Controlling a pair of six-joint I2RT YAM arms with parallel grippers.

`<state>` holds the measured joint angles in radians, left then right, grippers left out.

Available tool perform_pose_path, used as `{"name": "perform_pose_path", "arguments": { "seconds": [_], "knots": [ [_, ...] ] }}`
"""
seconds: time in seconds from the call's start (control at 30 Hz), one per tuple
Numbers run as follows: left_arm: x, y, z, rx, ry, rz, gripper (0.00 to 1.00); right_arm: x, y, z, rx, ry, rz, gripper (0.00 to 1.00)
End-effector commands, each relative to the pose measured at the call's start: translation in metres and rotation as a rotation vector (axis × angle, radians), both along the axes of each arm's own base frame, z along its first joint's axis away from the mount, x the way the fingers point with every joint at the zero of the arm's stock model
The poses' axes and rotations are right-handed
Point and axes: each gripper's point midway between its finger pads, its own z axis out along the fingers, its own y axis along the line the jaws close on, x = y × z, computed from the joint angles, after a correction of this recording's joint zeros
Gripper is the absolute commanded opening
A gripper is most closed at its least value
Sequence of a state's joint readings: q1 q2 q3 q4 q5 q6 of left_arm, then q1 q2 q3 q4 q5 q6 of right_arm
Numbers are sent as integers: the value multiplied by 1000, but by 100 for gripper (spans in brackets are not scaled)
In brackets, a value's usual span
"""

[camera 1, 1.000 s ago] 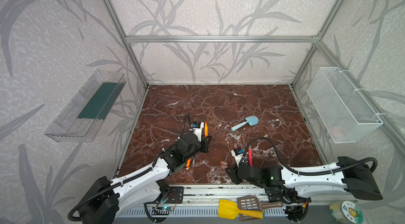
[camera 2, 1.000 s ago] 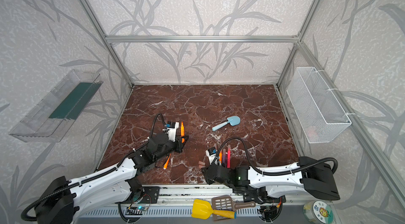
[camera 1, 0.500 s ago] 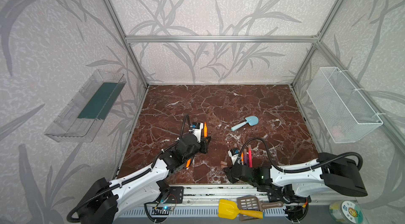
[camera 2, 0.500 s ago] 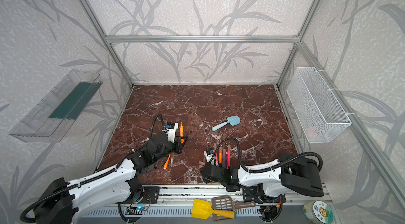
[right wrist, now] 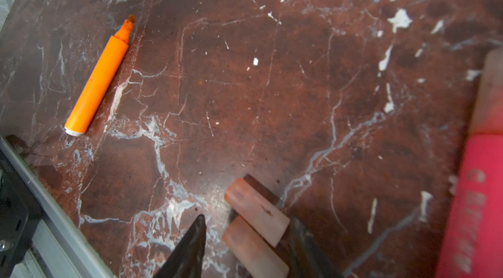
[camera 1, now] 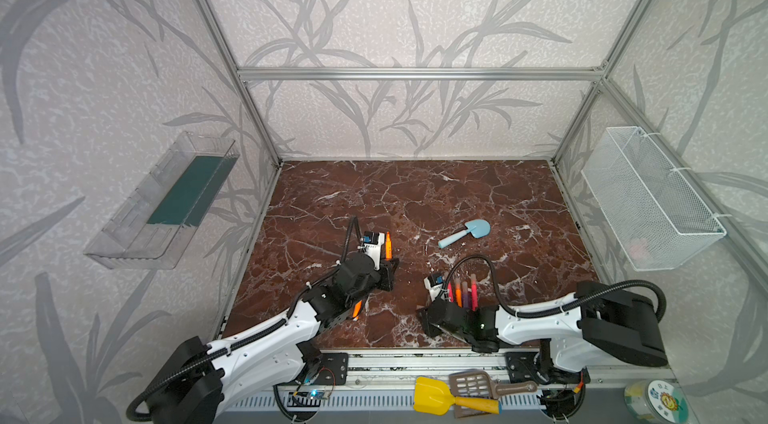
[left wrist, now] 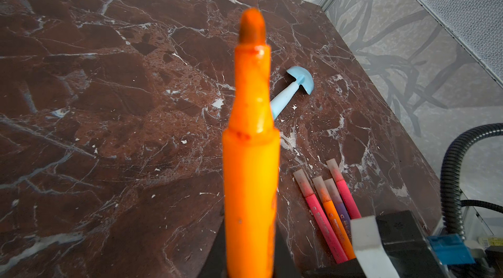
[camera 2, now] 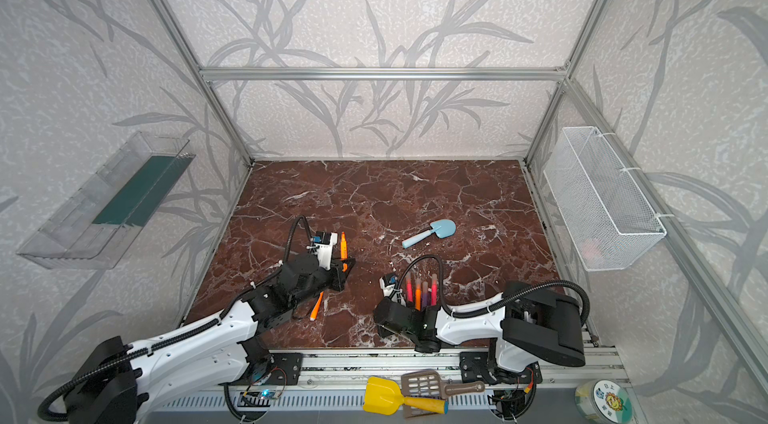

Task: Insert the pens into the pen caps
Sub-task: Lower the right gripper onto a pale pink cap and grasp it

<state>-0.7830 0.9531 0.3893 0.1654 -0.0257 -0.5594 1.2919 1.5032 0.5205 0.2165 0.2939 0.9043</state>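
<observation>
My left gripper (camera 1: 388,264) is shut on an orange pen (left wrist: 251,154) and holds it upright, bare tip up; the pen (camera 2: 343,245) shows in both top views. A second uncapped orange pen (right wrist: 99,80) lies on the floor beside the left arm (camera 1: 356,310). Two pen caps (right wrist: 257,215), pale pinkish-tan, lie side by side near the front edge. My right gripper (right wrist: 247,225) stands open low over them, one finger on each side. In the top views the right wrist hides the caps. Several capped pens (camera 1: 461,291) lie together beside the right wrist.
A light-blue toy shovel (camera 1: 465,233) lies mid-floor. The aluminium front rail (right wrist: 54,230) runs close to the right gripper. A wire basket (camera 1: 648,202) hangs on the right wall, a clear tray (camera 1: 166,202) on the left. A yellow scoop (camera 1: 432,395) sits outside the front rail.
The right arm has swung, and its gripper has shifted a little left and down, uncovering more of the capped pens. The left arm with its orange pen has barely moved.
</observation>
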Motion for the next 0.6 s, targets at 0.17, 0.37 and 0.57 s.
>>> {"name": "perform_pose_path", "arguments": {
  "seconds": [0.17,0.37,0.57],
  "knots": [
    [0,8,-1,20,-14,21,0,20,34,-1,-15,5,49,49],
    [4,28,-5,71,-2,112,0,20,61,-11,-58,59,117,47],
    [7,61,-12,107,30,255,0,24,58,-9,-103,36,109,45]
  ]
}}
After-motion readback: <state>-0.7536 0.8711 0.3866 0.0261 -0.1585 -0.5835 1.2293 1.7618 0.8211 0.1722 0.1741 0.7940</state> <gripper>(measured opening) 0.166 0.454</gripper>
